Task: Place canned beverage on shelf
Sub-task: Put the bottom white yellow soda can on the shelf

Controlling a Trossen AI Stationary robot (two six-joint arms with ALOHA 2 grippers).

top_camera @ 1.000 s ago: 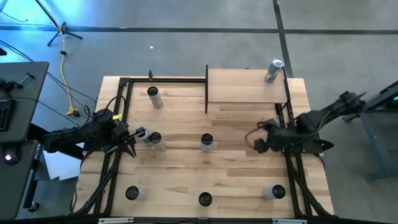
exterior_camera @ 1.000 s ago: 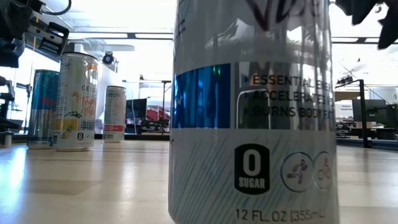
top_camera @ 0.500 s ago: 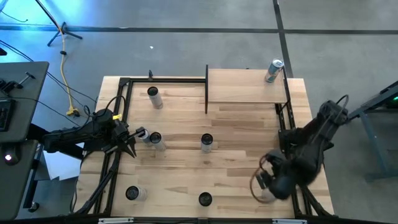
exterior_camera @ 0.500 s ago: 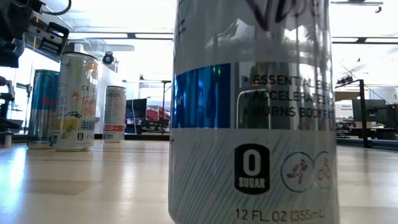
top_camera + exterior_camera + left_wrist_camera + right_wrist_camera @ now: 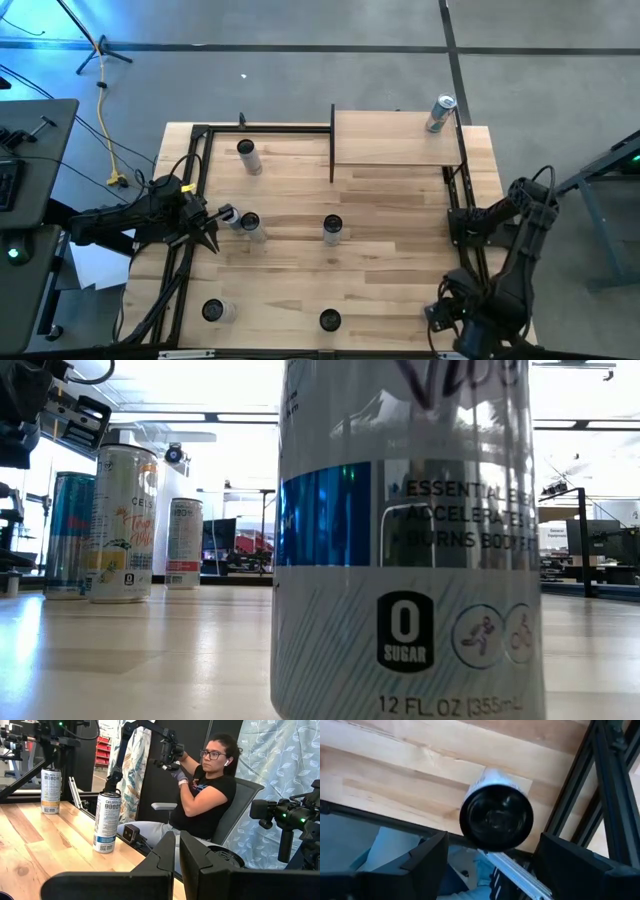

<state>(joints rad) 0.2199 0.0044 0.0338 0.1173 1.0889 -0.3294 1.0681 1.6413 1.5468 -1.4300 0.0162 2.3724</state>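
Right tool (image 5: 440, 315) is at the near right corner of the table (image 5: 390, 240), over the can (image 5: 496, 815) that stands there. In the right wrist view the fingers (image 5: 427, 860) stand apart on either side of the can's dark top, clear of its wall. Half-wide, holding nothing yet. In the high view the arm covers this can.

Step in hand, as I read it: lining up on the corner can before the grasp. Next move calls for dropping lower so the fingers straddle the can body, then closing, lifting straight up and carrying it to the far right of the table. The black frame rail runs just beside the can, so little side room for the outer finger.

Other cans, near to far: near-edge centre can (image 5: 329, 320), near-left can (image 5: 213, 311), mid-table can (image 5: 332, 228), two left-mid cans side by side, far-left can (image 5: 246, 153).

Left tool (image 5: 210, 238) waits at the left edge mid-table, fingers pressed together, empty, with the left-mid cans just beside it.

Shelf (image 5: 390, 140) sits at the far right of the table on black posts. One can (image 5: 439, 113) already stands at its far right corner; the rest of the board is bare, so a spot well apart from that can is open.

A seated person (image 5: 202, 795) shows beyond the table in the left wrist view.
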